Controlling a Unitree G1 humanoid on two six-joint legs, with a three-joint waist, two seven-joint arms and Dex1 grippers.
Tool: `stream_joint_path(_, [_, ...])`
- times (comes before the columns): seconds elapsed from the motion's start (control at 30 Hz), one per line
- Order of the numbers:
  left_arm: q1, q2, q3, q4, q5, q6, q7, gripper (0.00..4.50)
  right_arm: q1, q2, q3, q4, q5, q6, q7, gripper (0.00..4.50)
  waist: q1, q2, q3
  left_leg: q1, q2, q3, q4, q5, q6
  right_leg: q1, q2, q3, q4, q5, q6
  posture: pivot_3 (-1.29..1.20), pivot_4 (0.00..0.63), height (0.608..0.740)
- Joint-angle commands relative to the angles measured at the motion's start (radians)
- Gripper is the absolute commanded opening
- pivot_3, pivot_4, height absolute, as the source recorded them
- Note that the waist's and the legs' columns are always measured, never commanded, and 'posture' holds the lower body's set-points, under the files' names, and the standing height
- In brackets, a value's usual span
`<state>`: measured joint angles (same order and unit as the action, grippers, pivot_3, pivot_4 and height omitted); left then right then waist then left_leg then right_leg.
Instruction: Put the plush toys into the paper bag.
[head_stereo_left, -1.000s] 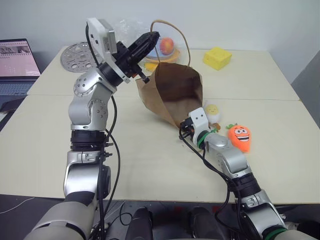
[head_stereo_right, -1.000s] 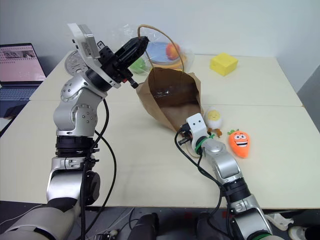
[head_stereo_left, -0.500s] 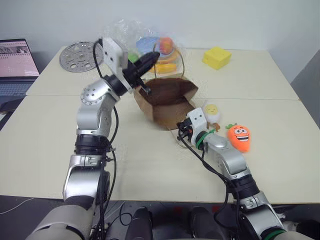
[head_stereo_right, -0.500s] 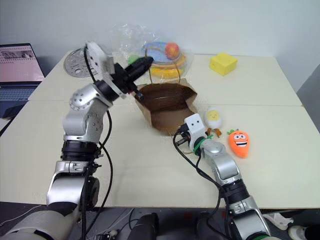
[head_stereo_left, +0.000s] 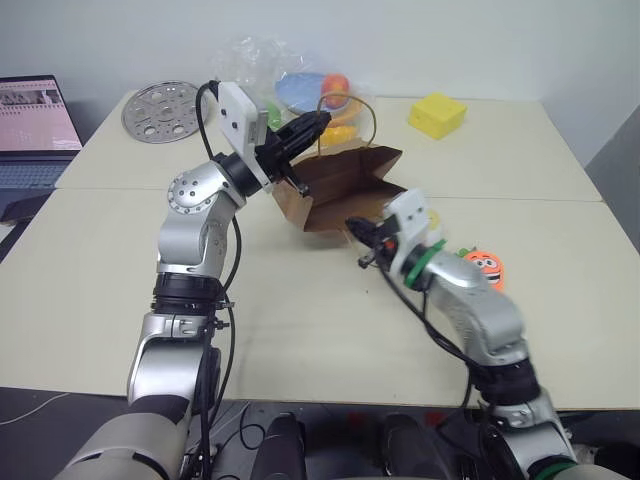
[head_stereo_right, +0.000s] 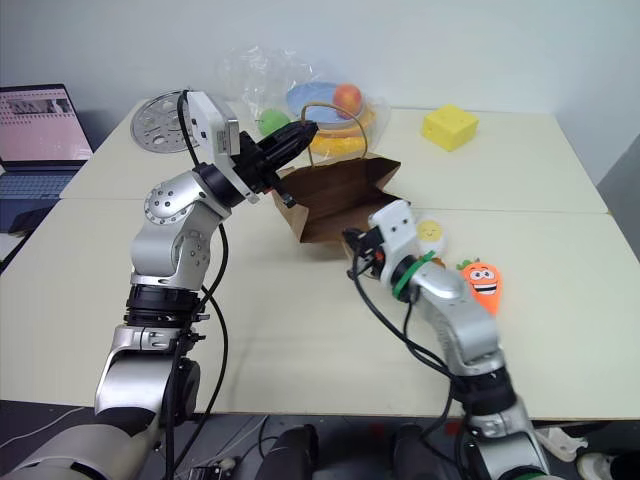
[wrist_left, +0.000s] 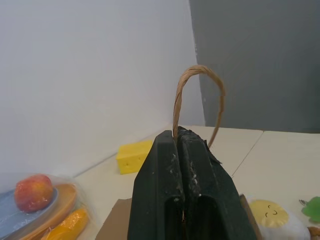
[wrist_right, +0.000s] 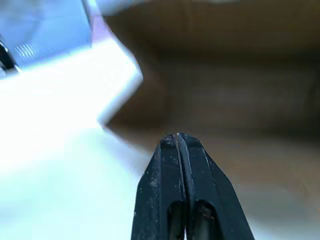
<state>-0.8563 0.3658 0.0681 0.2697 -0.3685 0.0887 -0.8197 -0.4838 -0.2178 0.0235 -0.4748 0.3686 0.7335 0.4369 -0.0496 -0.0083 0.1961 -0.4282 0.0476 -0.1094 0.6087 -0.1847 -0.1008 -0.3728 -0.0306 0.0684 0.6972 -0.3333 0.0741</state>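
Observation:
The brown paper bag (head_stereo_left: 345, 185) rests tilted on the table, its dark mouth facing me. My left gripper (head_stereo_left: 312, 124) is shut on one string handle (wrist_left: 198, 71), whose loop rises from between the fingertips. My right gripper (head_stereo_left: 353, 229) is shut with nothing visible in it, hovering just in front of the bag's lower front edge and pointing into the brown opening (wrist_right: 225, 75). The white-and-yellow egg toy (head_stereo_right: 432, 231) lies right of the bag, partly behind my right wrist. The orange carrot toy (head_stereo_right: 484, 281) lies further right on the table.
A clear plastic bag with fruit and a blue plate (head_stereo_left: 300, 88) sits behind the paper bag. A yellow block (head_stereo_left: 436, 114) stands at the back right, a perforated metal disc (head_stereo_left: 158, 106) at the back left, and a laptop (head_stereo_left: 35, 120) at the far left.
My left gripper came down with the handle, and the bag dropped from standing tall to lying low and tilted. My right gripper rose off the table to the bag's front edge.

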Motion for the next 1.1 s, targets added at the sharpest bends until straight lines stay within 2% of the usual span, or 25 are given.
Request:
stream_joint_path(0.03, [-0.004,0.005,0.002,-0.055,-0.010,0.004,-0.006,0.00,-0.002,-0.012,-0.185,-0.198,0.217,0.126,-0.040,0.97,0.000,0.000,0.000,0.000,0.000,0.000,0.000,0.000,0.000,0.000,0.000,0.000,0.000,0.000,0.000,0.00,0.150,0.740])
stream_joint_path(0.17, [-0.003,0.010,0.002,-0.059,-0.020,0.015,-0.027,0.00,0.009,-0.066,-0.381,-0.253,0.359,0.236,-0.142,2.35,0.000,0.000,0.000,0.000,0.000,0.000,0.000,0.000,0.000,0.000,0.000,0.000,0.000,0.000,0.000,0.00,0.150,0.740])
stream_joint_path(0.3, [-0.004,0.018,0.008,-0.064,-0.037,0.028,-0.060,0.00,0.114,-0.263,-0.412,-0.244,0.313,0.274,-0.107,3.86,0.005,0.000,0.000,0.000,0.000,0.000,0.000,0.000,0.000,0.000,0.000,0.000,0.000,0.000,0.000,0.00,0.150,0.740])
stream_joint_path(0.37, [-0.002,0.025,0.009,-0.074,-0.052,0.041,-0.082,0.00,0.189,-0.344,-0.400,-0.230,0.271,0.276,-0.108,4.46,0.006,0.000,0.000,0.000,0.000,0.000,0.000,0.000,0.000,0.000,0.000,0.000,0.000,0.000,0.000,0.00,0.150,0.740])
stream_joint_path(0.43, [0.004,0.039,0.014,-0.092,-0.083,0.076,-0.119,0.00,0.292,-0.407,-0.390,-0.210,0.194,0.284,-0.141,4.46,0.007,0.000,0.000,0.000,0.000,0.001,0.000,0.000,0.000,0.000,0.000,0.000,0.000,0.000,0.000,0.00,0.150,0.740])
stream_joint_path(0.53, [0.020,0.087,0.007,-0.130,-0.119,0.130,-0.200,0.00,0.432,-0.409,-0.335,-0.200,0.106,0.222,-0.174,4.46,0.004,0.000,0.000,0.000,0.000,0.001,-0.001,0.000,0.000,0.000,0.000,0.001,-0.001,0.000,0.000,0.00,0.150,0.740])
stream_joint_path(0.83, [0.013,0.087,0.006,-0.126,-0.108,0.131,-0.187,0.00,0.472,-0.264,-0.241,-0.144,-0.002,0.177,-0.284,4.46,-0.006,0.000,0.000,0.001,0.000,0.002,0.001,0.000,0.000,0.001,0.000,0.002,0.000,0.000,0.000,0.00,0.150,0.740])
stream_joint_path(0.97, [0.014,0.090,0.009,-0.128,-0.106,0.133,-0.188,0.00,0.477,-0.256,-0.228,-0.121,-0.043,0.149,-0.285,4.46,-0.005,0.000,0.000,0.001,0.000,0.001,0.000,0.000,0.000,0.001,0.000,0.002,0.000,0.000,0.000,0.00,0.150,0.740])
stream_joint_path(1.07, [0.014,0.093,0.010,-0.129,-0.107,0.134,-0.190,0.00,0.493,-0.253,-0.239,-0.107,-0.062,0.134,-0.282,3.92,-0.004,0.000,0.000,0.001,0.000,0.001,0.000,0.000,0.000,0.001,0.000,0.002,0.000,0.000,0.000,0.00,0.150,0.740])
stream_joint_path(1.1, [0.014,0.092,0.010,-0.127,-0.106,0.132,-0.191,0.00,0.497,-0.253,-0.240,-0.102,-0.071,0.127,-0.285,3.55,-0.004,0.000,0.000,0.001,0.000,0.001,0.000,0.000,0.000,0.001,0.000,0.002,0.000,0.000,0.000,0.00,0.150,0.740])
